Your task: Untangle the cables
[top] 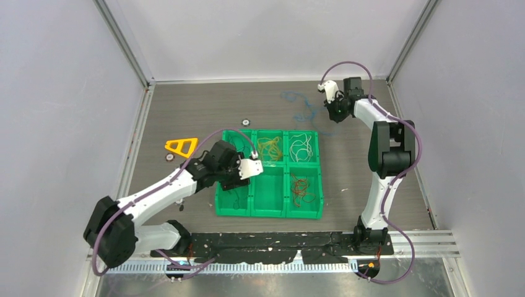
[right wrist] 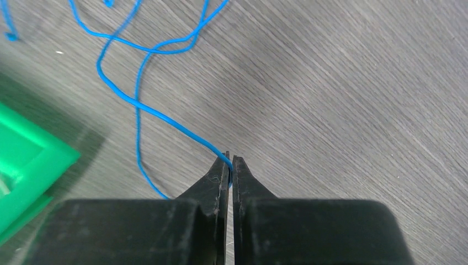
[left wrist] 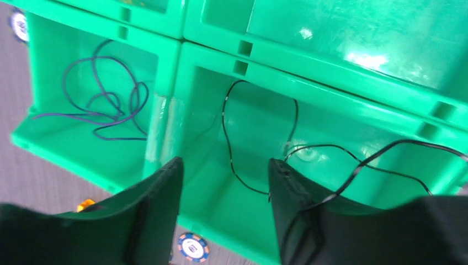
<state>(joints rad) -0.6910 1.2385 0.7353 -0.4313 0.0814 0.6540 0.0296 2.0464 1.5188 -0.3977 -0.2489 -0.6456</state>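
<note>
The green tray [top: 269,212] already holds sorted strands, so the blue wire [right wrist: 182,128] looks to be the step in hand, and I judge the next move calls for a slow lift to draw it clear of its own loops. The left arm [top: 155,192] reaches low over the tray. Its left gripper [left wrist: 225,164] is released, and the black wire [left wrist: 226,138] lies loose in the compartment just beneath its fingers. The right arm [top: 387,154] stretches out past the tray, its right gripper [right wrist: 230,160] clenched on the blue wire, which trails ahead of the tips across the table [top: 186,111].
</note>
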